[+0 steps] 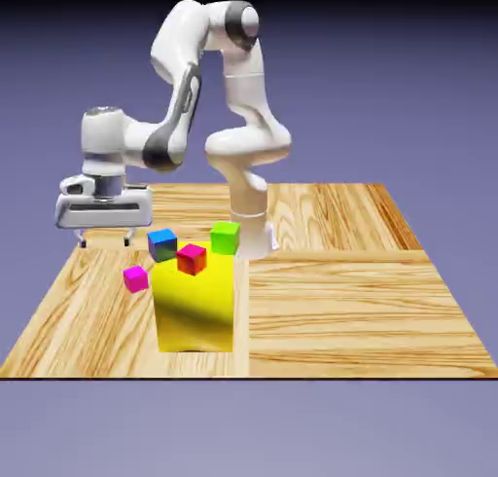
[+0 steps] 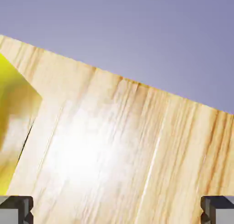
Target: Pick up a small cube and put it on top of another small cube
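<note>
The small magenta cube lies on the table just left of the big yellow block. The small green cube shows at that block's upper right; whether it rests on the block or behind it I cannot tell. My gripper hangs open above the table, up and to the left of the magenta cube, and touches nothing. In the hand view my gripper has its grey fingertips far apart, with only bare wood between them. Neither small cube appears in that view.
A blue cube and a red cube sit close together at the yellow block's top, between the magenta and green cubes. The yellow block fills the hand view's left edge. The table's edge runs diagonally across it.
</note>
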{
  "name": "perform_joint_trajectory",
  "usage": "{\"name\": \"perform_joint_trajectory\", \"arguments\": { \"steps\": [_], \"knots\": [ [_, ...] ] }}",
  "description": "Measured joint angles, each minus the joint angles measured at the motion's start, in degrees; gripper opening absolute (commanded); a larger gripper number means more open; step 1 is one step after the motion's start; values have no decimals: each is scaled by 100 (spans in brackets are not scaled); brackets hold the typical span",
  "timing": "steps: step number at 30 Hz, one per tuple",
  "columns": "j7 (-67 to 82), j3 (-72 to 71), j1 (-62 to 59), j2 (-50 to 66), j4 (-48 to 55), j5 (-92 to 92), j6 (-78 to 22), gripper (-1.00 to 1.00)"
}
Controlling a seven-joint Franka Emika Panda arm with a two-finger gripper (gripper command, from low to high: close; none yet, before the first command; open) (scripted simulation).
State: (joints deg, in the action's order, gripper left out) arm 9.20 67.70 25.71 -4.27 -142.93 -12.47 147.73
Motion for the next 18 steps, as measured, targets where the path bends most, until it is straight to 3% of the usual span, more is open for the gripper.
{"name": "perform_joint_trajectory", "arguments": {
  "steps": [9,18],
  "knots": [
    [230,257,-184,1727,-1536,-1596,980,0],
    [605,-1403,-1819,2779,-1406,-902,1997,0]
  ]
}}
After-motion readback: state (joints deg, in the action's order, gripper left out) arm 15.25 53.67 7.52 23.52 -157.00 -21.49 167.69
